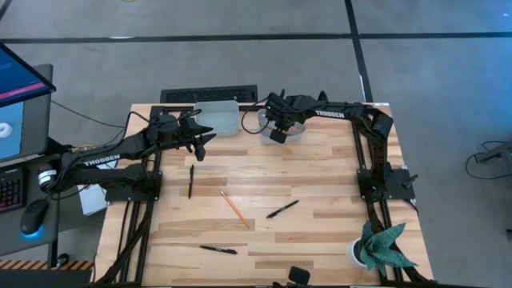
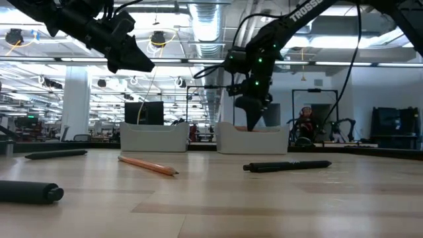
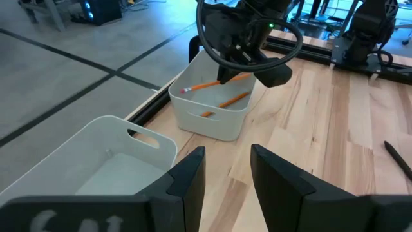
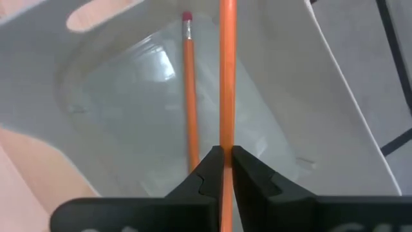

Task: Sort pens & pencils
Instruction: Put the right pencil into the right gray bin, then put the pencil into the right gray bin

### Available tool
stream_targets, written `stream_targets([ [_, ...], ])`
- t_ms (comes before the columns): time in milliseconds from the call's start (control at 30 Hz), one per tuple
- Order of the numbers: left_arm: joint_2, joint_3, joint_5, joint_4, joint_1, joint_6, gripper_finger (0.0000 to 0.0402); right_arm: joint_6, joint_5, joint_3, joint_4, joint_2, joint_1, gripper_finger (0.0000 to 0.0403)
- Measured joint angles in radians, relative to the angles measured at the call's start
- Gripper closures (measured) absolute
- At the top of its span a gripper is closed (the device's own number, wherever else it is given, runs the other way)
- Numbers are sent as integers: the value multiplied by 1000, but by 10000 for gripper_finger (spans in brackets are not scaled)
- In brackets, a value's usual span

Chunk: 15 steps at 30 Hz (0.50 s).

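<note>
My right gripper is over the right white bin, fingers pointing down into it, shut on an orange pencil. A second pencil lies on the bin's floor. A third pencil lies flat mid-table. Three black pens lie flat on the wood: one near the left arm, one to the right, one near the front edge. My left gripper is open, raised beside the left white bin. My right gripper pinches the orange pencil's shaft between its two fingertips, coming from above and pointing down into the right bin. The pencil runs on past the fingertips on both sides. I cannot tell whether it rests on the bin's floor.
The two white bins stand side by side at the table's far edge. A potted plant sits at the near right corner. A dark object is at the near edge. Bare wood lies between the scattered pens.
</note>
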Motion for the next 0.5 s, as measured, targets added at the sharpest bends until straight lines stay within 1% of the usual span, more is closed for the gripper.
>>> stream_targets([
  [333, 0, 0, 0, 0, 0, 0, 287, 0, 0, 0, -1, 0, 0, 319],
  [500, 0, 0, 0, 0, 0, 0, 287, 0, 0, 0, -1, 0, 0, 315],
])
